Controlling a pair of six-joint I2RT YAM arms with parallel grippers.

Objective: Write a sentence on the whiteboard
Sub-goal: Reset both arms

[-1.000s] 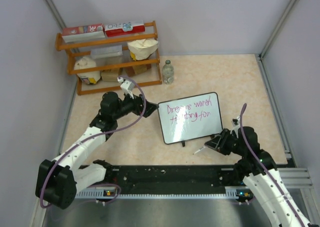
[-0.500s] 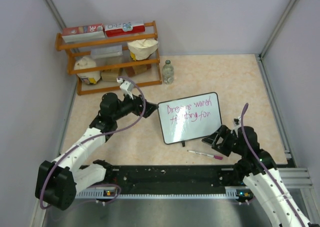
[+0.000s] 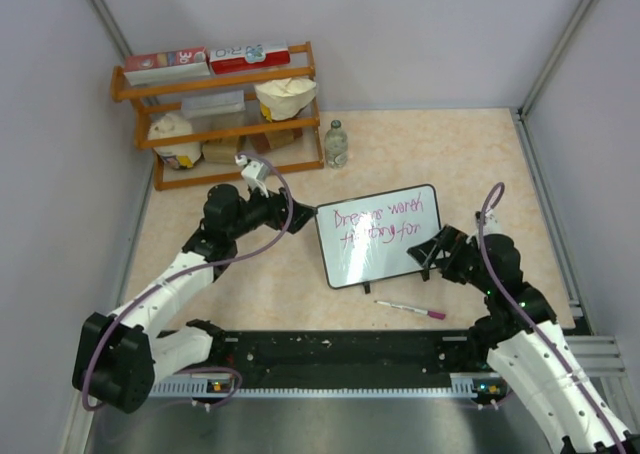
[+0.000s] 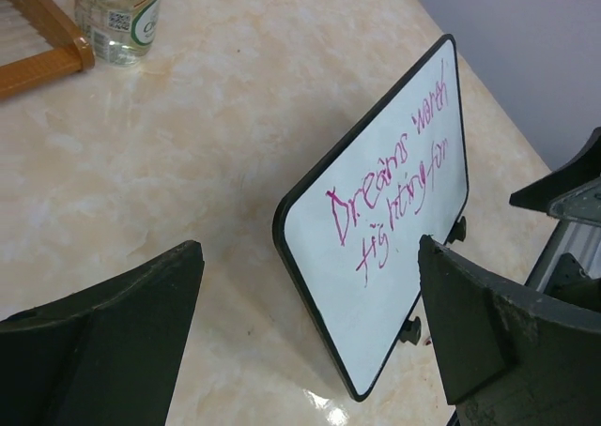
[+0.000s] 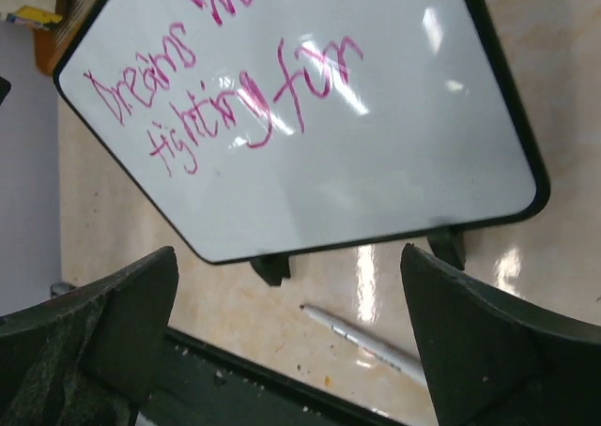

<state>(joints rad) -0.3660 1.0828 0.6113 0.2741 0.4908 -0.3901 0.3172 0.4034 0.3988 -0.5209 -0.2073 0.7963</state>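
The whiteboard [image 3: 380,259] stands propped on its small black feet mid-table, also seen in the left wrist view [image 4: 394,285] and the right wrist view [image 5: 376,163]. The sentence [image 3: 385,224] is written in pink-magenta in two lines, "Dreams worth fighting for" [image 4: 394,191] [image 5: 225,98]. My left gripper [image 3: 305,217] [image 4: 310,257] is open just left of the board's edge, holding nothing. My right gripper [image 3: 432,249] [image 5: 289,257] is open at the board's lower right corner, empty. A white marker with a pink cap [image 3: 410,309] [image 5: 366,343] lies on the table in front of the board.
A wooden rack [image 3: 220,114] with boxes and bags stands at the back left. A clear bottle [image 3: 336,144] [image 4: 117,13] stands beside it. A black rail [image 3: 330,349] runs along the near edge. Walls close in both sides.
My right gripper opened and let go of the marker, which now lies on the table. That gripper then rose toward the board's lower right corner. The left arm barely moved.
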